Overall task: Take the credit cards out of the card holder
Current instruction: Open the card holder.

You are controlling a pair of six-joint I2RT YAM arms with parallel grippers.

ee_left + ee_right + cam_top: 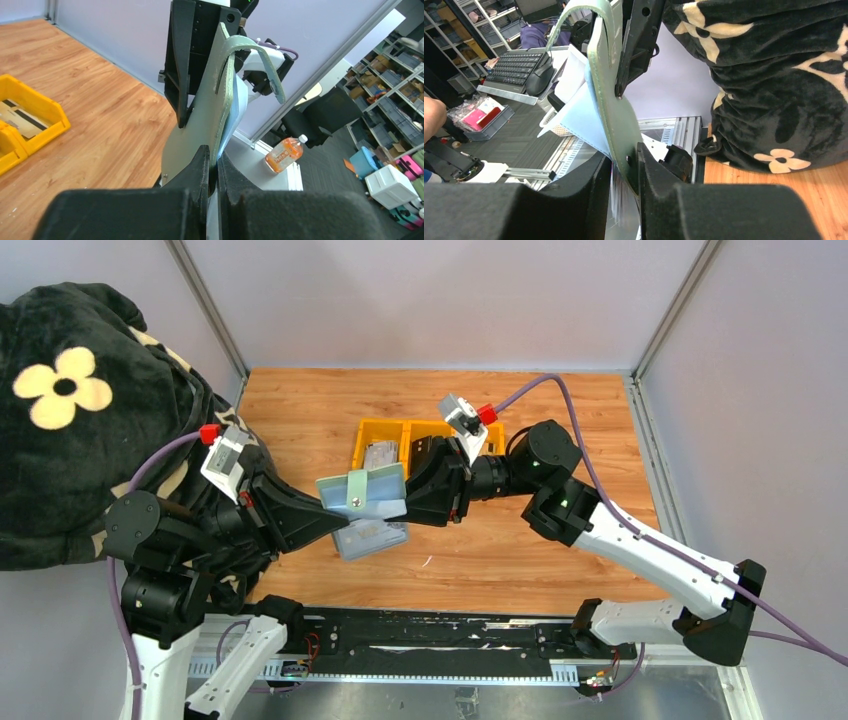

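We have the card holder (362, 495) open in mid-air above the bench (520, 540). The left tool (325, 508) is clamped hard on one edge and the right tool (408, 495) is slightly open around the opposite edge, while some credit cards (380, 453) lie in the yellow tray (380, 423) behind. If the right tool catches the flap along with a card, its pull could stretch the holder or drag it out of the left tool's narrow bite. The snap tab (265, 65) curls loose and could snag a card sliding out.
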